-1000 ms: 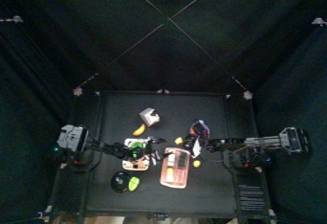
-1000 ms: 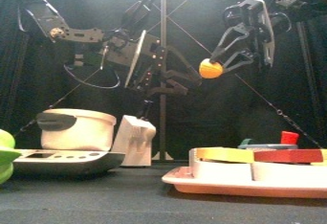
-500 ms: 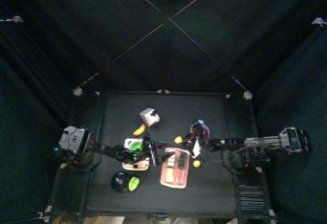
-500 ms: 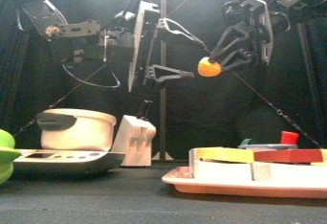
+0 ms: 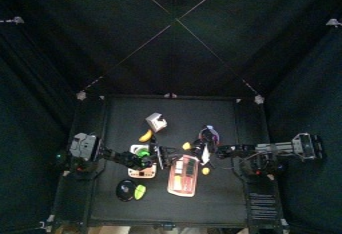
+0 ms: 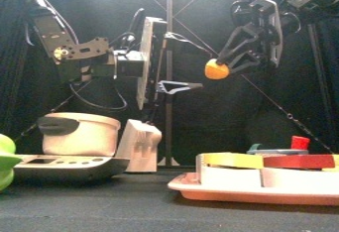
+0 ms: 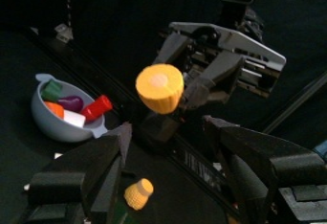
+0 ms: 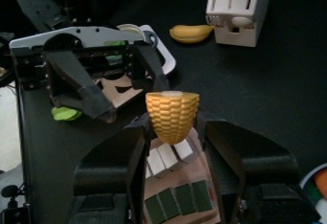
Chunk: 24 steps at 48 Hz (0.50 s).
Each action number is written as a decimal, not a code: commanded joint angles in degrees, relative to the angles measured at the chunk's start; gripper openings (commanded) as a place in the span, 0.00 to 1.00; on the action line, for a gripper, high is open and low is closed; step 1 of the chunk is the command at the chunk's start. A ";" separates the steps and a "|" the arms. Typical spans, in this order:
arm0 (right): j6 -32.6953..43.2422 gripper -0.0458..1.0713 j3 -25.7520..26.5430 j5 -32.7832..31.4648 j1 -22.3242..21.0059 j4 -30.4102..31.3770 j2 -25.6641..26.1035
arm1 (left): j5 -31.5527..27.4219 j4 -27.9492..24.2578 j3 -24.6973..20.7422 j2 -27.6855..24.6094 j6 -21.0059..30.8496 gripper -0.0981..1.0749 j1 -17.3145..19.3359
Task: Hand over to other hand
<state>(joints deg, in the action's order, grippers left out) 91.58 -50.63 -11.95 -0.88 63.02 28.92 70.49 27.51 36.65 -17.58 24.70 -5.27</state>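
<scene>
Right claw (image 6: pixel 225 65) was clamped on the corn (image 6: pixel 217 70), holding it up in the air well above the tray (image 6: pixel 252 184). Left claw (image 6: pixel 169 62) was spread wide, just beside the corn, not touching it.

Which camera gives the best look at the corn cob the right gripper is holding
The right wrist view: the corn cob fills the middle, kernels clear, clamped in the right gripper. The left wrist view shows only its cut end, the front view a small orange blob, and the top view hardly anything.
</scene>
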 commanded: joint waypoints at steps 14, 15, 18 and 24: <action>-0.18 0.63 1.32 0.26 -0.18 0.18 0.70 | 0.62 -0.70 -4.31 -0.18 -0.35 0.90 0.44; -0.18 0.63 1.32 0.26 -0.09 0.18 0.70 | 0.70 -0.70 -4.48 -0.26 -0.35 0.90 0.44; -0.18 0.63 1.41 0.26 -0.09 0.18 0.70 | 0.62 -0.62 -4.92 -0.44 -0.26 0.90 0.44; -0.18 0.63 1.49 0.26 -0.18 0.88 0.79 | 0.62 0.26 -5.63 -0.88 -0.18 0.90 0.44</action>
<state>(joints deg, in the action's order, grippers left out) 91.49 -50.63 -11.95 -0.97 63.37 28.92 70.58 27.42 32.78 -18.98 24.43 -4.92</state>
